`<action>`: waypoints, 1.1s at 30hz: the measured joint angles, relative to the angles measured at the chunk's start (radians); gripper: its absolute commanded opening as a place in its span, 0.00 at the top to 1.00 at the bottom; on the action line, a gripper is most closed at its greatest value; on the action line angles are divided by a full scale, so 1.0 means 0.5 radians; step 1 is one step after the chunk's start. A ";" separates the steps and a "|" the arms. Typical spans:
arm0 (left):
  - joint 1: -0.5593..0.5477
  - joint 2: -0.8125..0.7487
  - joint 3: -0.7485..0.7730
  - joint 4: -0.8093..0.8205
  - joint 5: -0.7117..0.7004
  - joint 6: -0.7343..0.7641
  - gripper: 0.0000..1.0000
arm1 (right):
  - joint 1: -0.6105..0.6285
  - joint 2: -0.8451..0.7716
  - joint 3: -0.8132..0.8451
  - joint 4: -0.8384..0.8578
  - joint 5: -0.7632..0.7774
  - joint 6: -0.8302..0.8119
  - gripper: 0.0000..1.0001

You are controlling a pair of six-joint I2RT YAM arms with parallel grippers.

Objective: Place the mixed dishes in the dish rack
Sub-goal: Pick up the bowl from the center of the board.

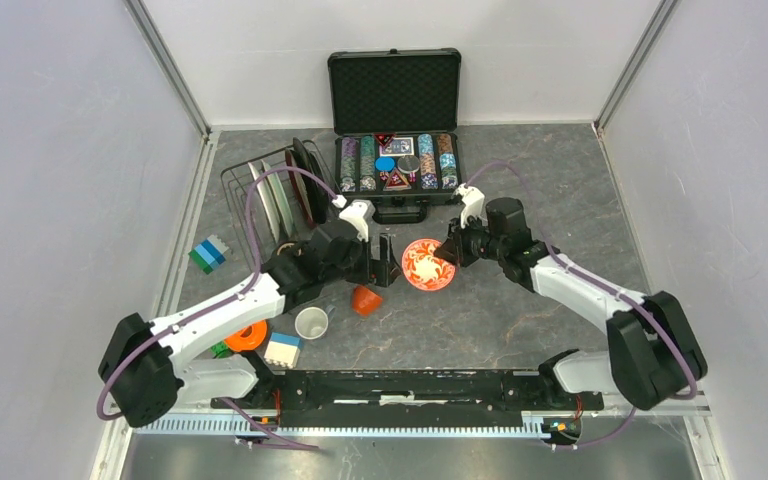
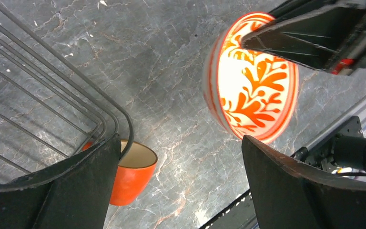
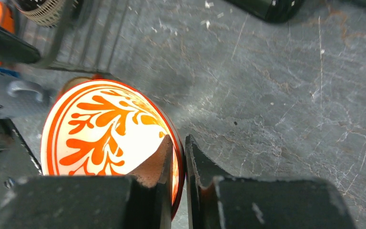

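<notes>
Right gripper (image 3: 180, 157): pressed together on the rim of the red-patterned bowl (image 3: 105, 133), one finger across the patterned face, the other behind the edge.
Left gripper (image 1: 386, 262): spread wide and holding nothing; in its wrist view the bowl shows between the two fingers.
Bowl's place: centre of the top view, below the poker-chip case (image 1: 395, 130) and right of the dish rack (image 1: 228, 195), outside it (whether it touches the table cannot be told).
Dish rack: upper left of centre in the top view, with several plates (image 1: 278, 200) standing on edge inside.
Orange cup (image 1: 365, 299): on the table just below the left gripper, beside the rack's corner wires in the left wrist view.
White cup (image 1: 312, 322): on the table lower left of the orange cup, mouth up.
Orange ring (image 1: 246, 336): left of the white cup, by the left arm.
</notes>
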 measured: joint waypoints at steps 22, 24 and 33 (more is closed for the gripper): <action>-0.196 0.192 0.142 0.008 -0.356 -0.127 0.30 | 0.131 -0.304 -0.008 -0.063 0.124 -0.010 1.00; -0.205 0.195 0.143 0.002 -0.365 -0.129 0.31 | 0.151 -0.307 -0.008 -0.063 0.150 -0.011 1.00; -0.258 0.163 0.176 -0.063 -0.375 -0.127 0.04 | 0.259 -0.359 -0.008 -0.050 0.202 0.002 1.00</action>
